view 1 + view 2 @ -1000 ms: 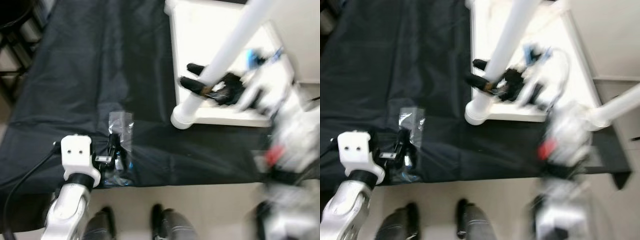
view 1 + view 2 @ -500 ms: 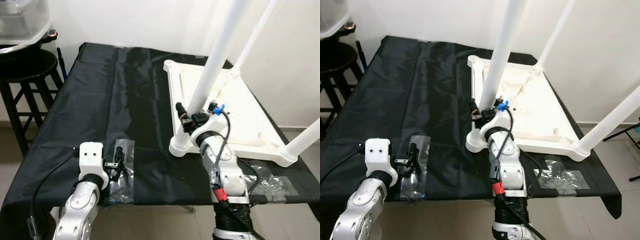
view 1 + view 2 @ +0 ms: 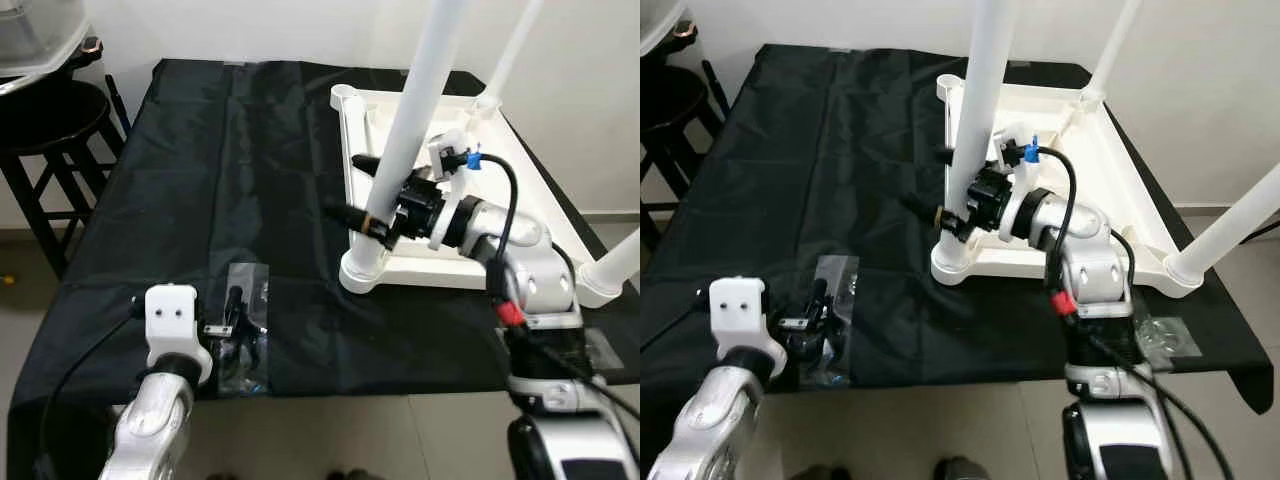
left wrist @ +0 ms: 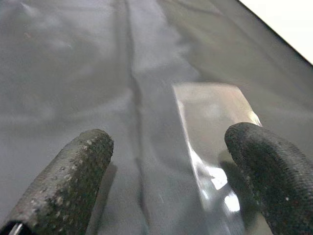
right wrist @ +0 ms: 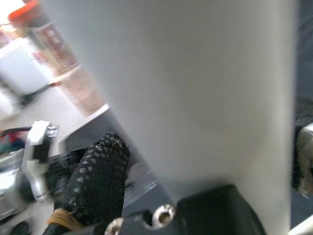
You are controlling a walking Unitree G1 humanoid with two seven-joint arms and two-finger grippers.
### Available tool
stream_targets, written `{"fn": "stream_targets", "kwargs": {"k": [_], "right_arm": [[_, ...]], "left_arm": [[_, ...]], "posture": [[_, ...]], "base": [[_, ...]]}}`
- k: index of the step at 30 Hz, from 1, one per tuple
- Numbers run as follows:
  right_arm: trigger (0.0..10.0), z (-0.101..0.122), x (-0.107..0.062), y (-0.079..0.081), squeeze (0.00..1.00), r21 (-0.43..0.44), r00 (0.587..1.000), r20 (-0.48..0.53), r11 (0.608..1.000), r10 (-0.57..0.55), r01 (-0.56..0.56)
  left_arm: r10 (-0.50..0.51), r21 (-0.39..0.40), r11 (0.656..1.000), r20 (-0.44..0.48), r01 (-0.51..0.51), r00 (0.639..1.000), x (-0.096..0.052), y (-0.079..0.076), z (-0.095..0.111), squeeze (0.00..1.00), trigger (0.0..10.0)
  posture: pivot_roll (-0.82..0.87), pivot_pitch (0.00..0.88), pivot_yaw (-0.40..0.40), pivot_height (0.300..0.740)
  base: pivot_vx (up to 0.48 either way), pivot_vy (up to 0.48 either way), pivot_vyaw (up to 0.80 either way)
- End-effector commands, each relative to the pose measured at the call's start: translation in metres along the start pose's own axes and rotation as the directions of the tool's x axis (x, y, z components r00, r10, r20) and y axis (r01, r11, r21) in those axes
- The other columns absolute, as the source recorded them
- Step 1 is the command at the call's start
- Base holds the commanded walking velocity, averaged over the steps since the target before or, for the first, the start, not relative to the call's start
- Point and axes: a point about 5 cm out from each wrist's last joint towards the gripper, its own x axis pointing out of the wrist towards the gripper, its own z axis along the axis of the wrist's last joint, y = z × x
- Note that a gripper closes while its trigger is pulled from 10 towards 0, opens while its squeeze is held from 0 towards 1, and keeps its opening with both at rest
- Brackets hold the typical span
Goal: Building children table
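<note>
A small white children's table [image 3: 440, 180] lies upside down on the black-draped worktop [image 3: 220, 190], toward 2 o'clock from the middle of the left eye view. Its legs stand up in the air; the nearest leg [image 3: 405, 150] rises from the corner at about 7 o'clock of the tabletop, and another leg [image 3: 1230, 225] slants off at 3 o'clock.

The right pincer [image 3: 365, 195] reaches in from 3 o'clock and is open around that nearest leg low down, one black finger [image 5: 98, 181] on either side of the white tube, as the right wrist view shows close up. Black cabling with a blue tag [image 3: 470, 160] loops over the wrist.

The left pincer [image 3: 235, 330] sits at 7 o'clock near the worktop's front edge, released, its two fingers [image 4: 73, 181] spread apart just above the cloth. An empty clear plastic bag [image 3: 245, 320] lies flat under and between them. Whether the fingertips touch the bag I cannot tell.

A black stool [image 3: 45, 130] stands beside the worktop at 10 o'clock.
</note>
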Motion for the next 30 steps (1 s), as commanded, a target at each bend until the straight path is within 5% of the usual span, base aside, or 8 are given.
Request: {"fn": "stream_targets", "kwargs": {"k": [1, 6, 7, 10, 11, 15, 24, 30], "right_arm": [[10.0, 0.005, -0.001, -0.003, 1.0, 0.01, 0.999, 0.014, 0.999, 0.052, -0.052], [10.0, 0.019, -0.001, -0.018, 1.0, 0.015, 0.994, 0.02, 0.994, 0.11, -0.11], [10.0, 0.025, 0.001, -0.023, 0.0, 0.022, 0.991, 0.026, 0.991, 0.133, -0.134], [10.0, 0.03, 0.0, -0.028, 0.0, 0.02, 0.981, 0.026, 0.981, 0.192, -0.192], [4.6, 0.039, -0.005, -0.032, 0.0, 0.011, 0.966, 0.027, 0.967, 0.255, -0.256], [0.0, 0.052, -0.013, -0.035, 0.0, -0.005, 0.945, 0.044, 0.946, 0.323, -0.323], [0.0, 0.052, -0.019, -0.034, 0.0, -0.028, 0.951, 0.063, 0.953, 0.302, -0.301], [0.0, 0.004, -0.008, -0.016, 0.0, 0.138, 0.974, 0.031, 0.966, -0.227, 0.22]], "left_arm": [[-0.005, -0.004, 1.0, -0.011, 0.005, 1.0, -0.005, -0.001, 0.001, 0.0, 10.0], [-0.009, -0.005, 1.0, -0.006, 0.009, 1.0, -0.016, -0.002, 0.008, 0.0, 10.0], [-0.011, -0.006, 1.0, -0.008, 0.011, 1.0, -0.021, -0.002, 0.01, 0.0, 10.0], [-0.012, -0.006, 1.0, -0.014, 0.012, 1.0, -0.026, -0.003, 0.012, 0.0, 10.0], [-0.012, -0.003, 1.0, -0.021, 0.012, 1.0, -0.031, -0.002, 0.014, 0.0, 10.0], [-0.011, 0.004, 1.0, -0.029, 0.011, 1.0, -0.036, -0.001, 0.016, 0.0, 10.0], [-0.012, 0.011, 1.0, -0.04, 0.012, 0.999, -0.028, 0.0, 0.015, 0.0, 10.0], [-0.003, -0.001, 1.0, -0.049, 0.003, 0.999, -0.015, 0.0, 0.005, 0.0, 10.0]], "posture": [[0.05, 0.304, -0.083, 0.74], [0.07, 0.335, -0.078, 0.74], [0.09, 0.344, -0.077, 0.74], [0.09, 0.356, -0.074, 0.74], [0.1, 0.363, -0.072, 0.74], [0.1, 0.361, -0.063, 0.74], [0.06, 0.325, -0.06, 0.74], [0.01, 0.256, -0.121, 0.74]], "base": [[0.0, 0.0, 0.0], [0.0, 0.0, 0.0], [0.0, 0.0, 0.0], [0.0, 0.0, 0.0], [0.0, 0.0, 0.0], [0.0, 0.0, 0.0], [0.0, 0.0, 0.0], [0.0, 0.0, 0.0]]}}
